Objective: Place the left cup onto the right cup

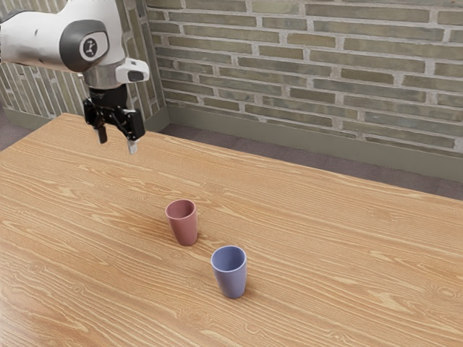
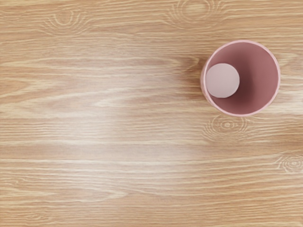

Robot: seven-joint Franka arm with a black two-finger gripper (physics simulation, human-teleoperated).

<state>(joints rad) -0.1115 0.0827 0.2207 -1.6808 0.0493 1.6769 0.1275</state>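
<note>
Exterior view: nearest the camera, and farthest from the black two-finger gripper (image 1: 117, 141), a periwinkle-blue tapered plastic cup (image 1: 229, 272) stands upright, mouth up, on the light-grained wooden table (image 1: 347, 275). A little farther back, and closer to the gripper, a dusty-pink tapered plastic cup (image 1: 181, 221) also stands upright. It is near the blue cup but not touching it, on the exterior view's left of the pair, so it is probably the one to lift.

Farther back, the gripper hangs high above the table, well apart from both cups. They sit below it and off toward the exterior view's right. Its fingers are spread and grasp nothing. This looks like a ready pose before coming down on the pink cup. Behind everything runs a grey-brown brick wall (image 1: 325, 65).

In the wrist view the pink cup (image 2: 258, 78) is seen from above, with a round rim and a pale flat bottom. It lies off to one side of the hand, not straight beneath it, so the hand likely needs to shift over the cup before descending. Bare table (image 2: 118, 142) lies under the hand.

Both cups stand with open mouths up, which suits setting one onto the other. Nothing is stacked yet.

Count: two cups, one pink and one blue; one arm; one gripper with two fingers.
</note>
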